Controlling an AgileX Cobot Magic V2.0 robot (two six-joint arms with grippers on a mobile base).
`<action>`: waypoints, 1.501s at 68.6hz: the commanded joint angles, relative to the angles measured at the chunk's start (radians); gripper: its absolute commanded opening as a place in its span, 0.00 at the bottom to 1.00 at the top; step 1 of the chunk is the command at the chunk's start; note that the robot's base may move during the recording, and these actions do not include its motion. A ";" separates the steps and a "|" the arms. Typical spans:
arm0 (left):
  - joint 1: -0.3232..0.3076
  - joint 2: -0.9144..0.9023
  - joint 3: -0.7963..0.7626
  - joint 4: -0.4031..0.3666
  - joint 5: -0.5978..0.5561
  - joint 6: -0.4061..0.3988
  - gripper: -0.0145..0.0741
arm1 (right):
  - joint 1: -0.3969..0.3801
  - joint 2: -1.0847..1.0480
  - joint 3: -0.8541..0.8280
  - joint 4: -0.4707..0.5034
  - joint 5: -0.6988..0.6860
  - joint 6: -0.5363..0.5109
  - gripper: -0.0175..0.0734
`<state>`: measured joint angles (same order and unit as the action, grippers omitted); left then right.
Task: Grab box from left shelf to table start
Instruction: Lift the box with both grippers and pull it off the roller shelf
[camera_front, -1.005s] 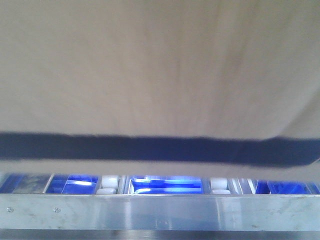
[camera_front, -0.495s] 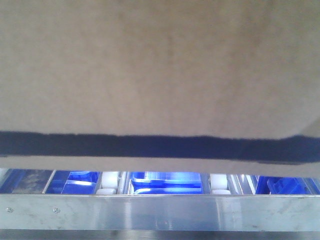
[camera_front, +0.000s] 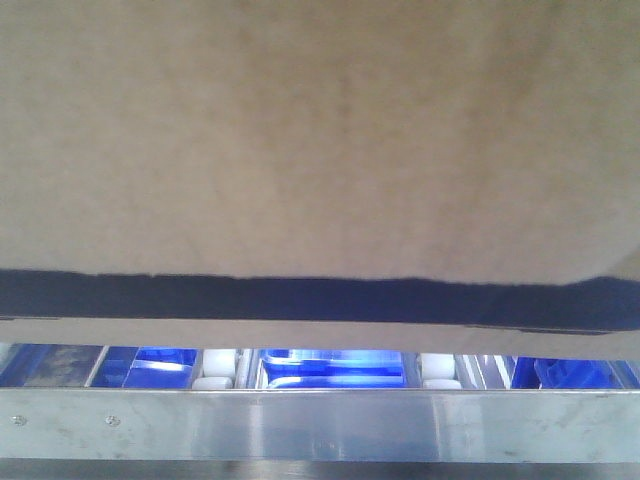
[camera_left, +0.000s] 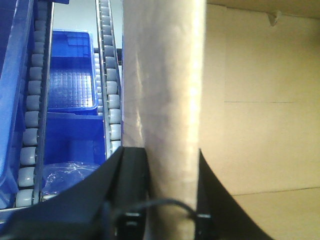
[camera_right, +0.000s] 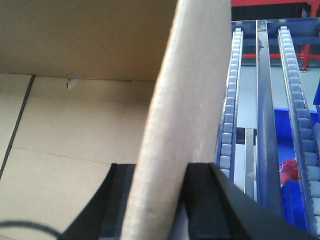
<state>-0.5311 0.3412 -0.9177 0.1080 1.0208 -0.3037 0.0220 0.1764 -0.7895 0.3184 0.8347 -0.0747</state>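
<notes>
The brown cardboard box (camera_front: 320, 140) fills most of the front view, a dark band (camera_front: 320, 298) running along its lower part. Just under it lies the left shelf's silvery front bar (camera_front: 320, 425) with small screws. In the left wrist view my left gripper (camera_left: 167, 155) is shut on an upright wall of the box (camera_left: 165, 75), one black finger on each side. In the right wrist view my right gripper (camera_right: 160, 170) is shut the same way on the opposite wall (camera_right: 195, 75). The box's open inside (camera_left: 260, 100) shows bare cardboard. The table is out of view.
Blue plastic bins (camera_left: 70, 70) sit between grey roller tracks (camera_left: 107, 75) on the shelf. More roller rails (camera_right: 295, 100) and a blue bin (camera_right: 292, 150) lie right of the box. White rollers (camera_front: 220, 365) show behind the bar. A red frame (camera_right: 275, 7) stands far off.
In the front view the box's dark band and lower edge have sunk slightly toward the shelf bar over the last second.
</notes>
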 joint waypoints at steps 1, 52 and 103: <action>-0.015 -0.006 -0.041 -0.097 -0.190 -0.021 0.05 | -0.003 0.021 -0.025 -0.035 -0.137 -0.016 0.26; -0.015 -0.006 -0.041 -0.097 -0.190 -0.021 0.05 | -0.004 0.021 -0.024 -0.035 -0.137 -0.016 0.26; -0.015 -0.006 -0.041 -0.097 -0.190 -0.021 0.05 | -0.004 0.021 -0.024 -0.035 -0.137 -0.016 0.26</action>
<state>-0.5311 0.3412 -0.9143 0.1041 1.0223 -0.3037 0.0220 0.1764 -0.7895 0.3184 0.8347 -0.0747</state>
